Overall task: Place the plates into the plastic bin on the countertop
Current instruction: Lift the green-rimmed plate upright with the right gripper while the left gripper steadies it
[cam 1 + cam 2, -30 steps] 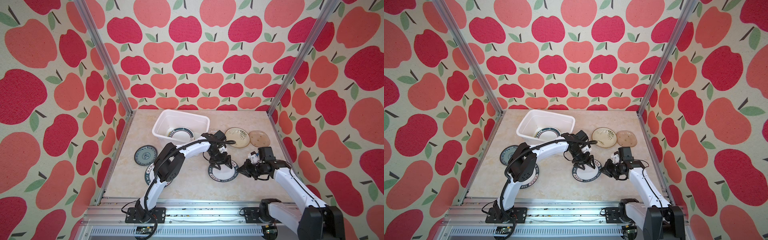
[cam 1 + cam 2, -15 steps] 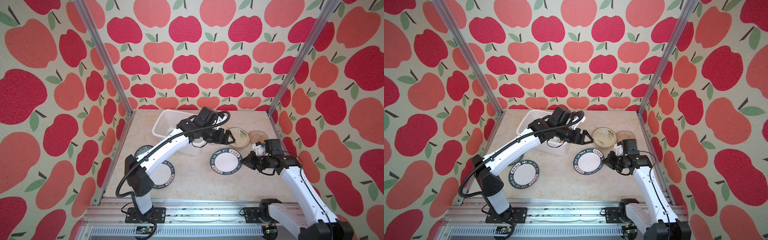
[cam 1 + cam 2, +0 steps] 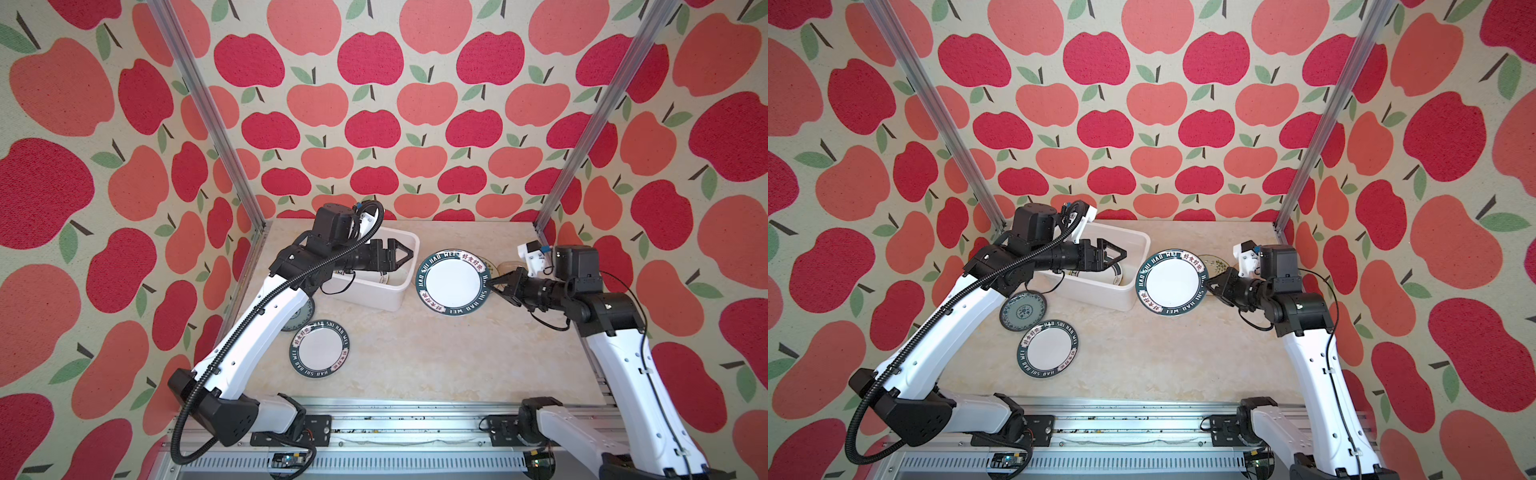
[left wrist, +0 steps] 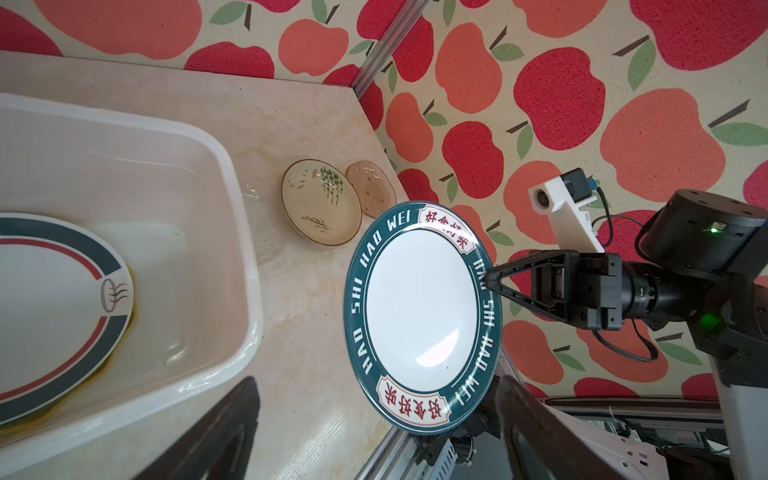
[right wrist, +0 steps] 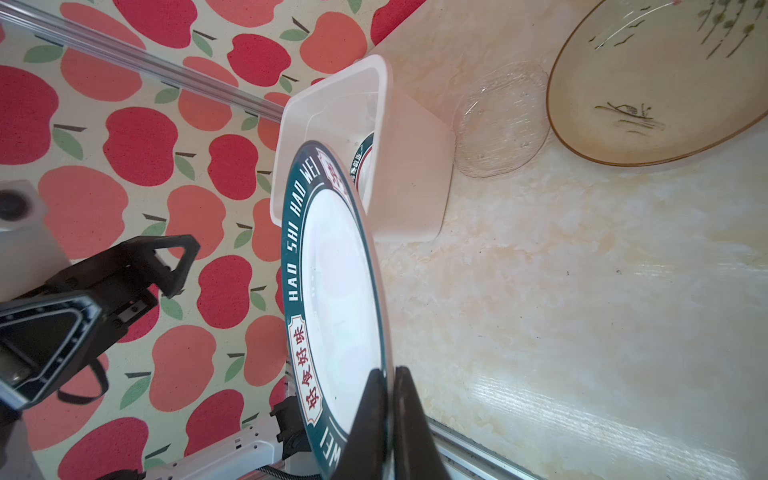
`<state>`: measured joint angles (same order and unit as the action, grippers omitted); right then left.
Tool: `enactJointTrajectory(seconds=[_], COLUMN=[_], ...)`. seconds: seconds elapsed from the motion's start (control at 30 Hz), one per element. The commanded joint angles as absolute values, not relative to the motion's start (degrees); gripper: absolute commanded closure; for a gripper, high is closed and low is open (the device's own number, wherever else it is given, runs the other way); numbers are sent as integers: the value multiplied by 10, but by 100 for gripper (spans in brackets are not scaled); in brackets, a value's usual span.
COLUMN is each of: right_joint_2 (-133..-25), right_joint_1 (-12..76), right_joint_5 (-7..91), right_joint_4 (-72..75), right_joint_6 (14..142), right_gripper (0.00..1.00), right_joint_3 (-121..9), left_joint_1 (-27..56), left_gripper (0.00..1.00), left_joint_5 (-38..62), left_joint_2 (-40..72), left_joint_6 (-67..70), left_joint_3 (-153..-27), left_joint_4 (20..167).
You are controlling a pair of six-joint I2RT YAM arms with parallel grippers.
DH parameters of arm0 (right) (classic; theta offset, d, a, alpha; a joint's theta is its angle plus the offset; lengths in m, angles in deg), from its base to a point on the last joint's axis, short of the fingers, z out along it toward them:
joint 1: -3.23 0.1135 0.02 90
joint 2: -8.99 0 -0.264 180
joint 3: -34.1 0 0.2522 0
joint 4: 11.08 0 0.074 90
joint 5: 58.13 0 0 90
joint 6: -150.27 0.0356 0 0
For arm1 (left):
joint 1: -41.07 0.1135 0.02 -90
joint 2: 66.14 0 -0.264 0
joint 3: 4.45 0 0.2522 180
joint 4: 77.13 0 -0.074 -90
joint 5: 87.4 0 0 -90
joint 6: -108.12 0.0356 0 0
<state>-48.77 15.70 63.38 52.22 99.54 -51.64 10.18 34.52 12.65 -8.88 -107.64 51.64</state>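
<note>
My right gripper (image 3: 490, 284) is shut on the rim of a white plate with a dark green lettered rim (image 3: 453, 282), held tilted in the air just right of the white plastic bin (image 3: 374, 297). The right wrist view shows both fingertips (image 5: 376, 374) pinching that rim. My left gripper (image 3: 409, 255) hangs open and empty over the bin's right end, pointing at the held plate. Inside the bin lies a white emblem plate (image 4: 50, 299). A second green-rimmed plate (image 3: 319, 349) rests on the countertop (image 3: 415, 353) at front left.
A dark patterned plate (image 3: 1022, 309) lies beside the bin, half under my left arm. Behind the held plate sit a clear glass dish (image 5: 498, 120), a cream leaf-painted plate (image 4: 320, 201) and a brown glass dish (image 4: 372, 189). Aluminium rails edge the countertop.
My right gripper has lifted the green-rimmed plate off the countertop and carried it up toward the bin. My left gripper left that plate, opened wider and swung back above the bin.
</note>
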Motion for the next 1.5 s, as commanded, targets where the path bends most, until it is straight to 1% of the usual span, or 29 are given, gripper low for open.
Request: enactJointTrajectory(seconds=[0.0,0.13,0.33,0.37,0.43,0.47,0.53,0.6,0.67,0.87,1.0,1.07,1.13,1.23,1.33,1.47], right_joint_2=[-501,-510,-521,-522,-523,-524,-523,-521,-519,-520,-521,-521,-522,-522,-522,-524], right_joint_1=[190,224,252,255,258,260,262,262,261,262,262,262,262,262,263,263], right_joint_5=[658,651,638,636,634,633,629,626,624,625,625,626,627,628,632,636], right_joint_4=[473,431,408,406,403,400,396,388,381,371,363,359,356,350,336,319], right_joint_6=[1029,1055,1070,1071,1073,1075,1077,1081,1086,1091,1094,1097,1098,1100,1107,1113], right_gripper=[100,100,100,100,100,100,100,100,100,100,100,95,93,84,73,62], right_joint_3=[-541,-539,-543,-542,-539,-536,-529,-520,-513,-506,-500,-498,-495,-491,-483,-468], left_joint_1=[104,106,105,105,105,105,103,100,98,96,97,96,96,96,97,96], left_gripper=[11,15,26,29,41,45,48,54,63,77,83,86,93,100,100,100], left_joint_5=[406,423,423,425,428,429,429,430,430,424,428,434,435,433,433,436], left_joint_2=[120,114,115,114,114,113,112,110,108,99,97,99,97,94,89,88], left_joint_6=[-117,-152,-167,-170,-180,-184,-191,-196,-200,-214,-225,-231,-237,-250,-267,-296], left_joint_3=[-1041,-999,-965,-961,-955,-952,-948,-944,-940,-927,-922,-920,-917,-908,-898,-885], left_joint_4=[555,601,620,625,637,643,652,656,657,665,676,685,693,711,734,767])
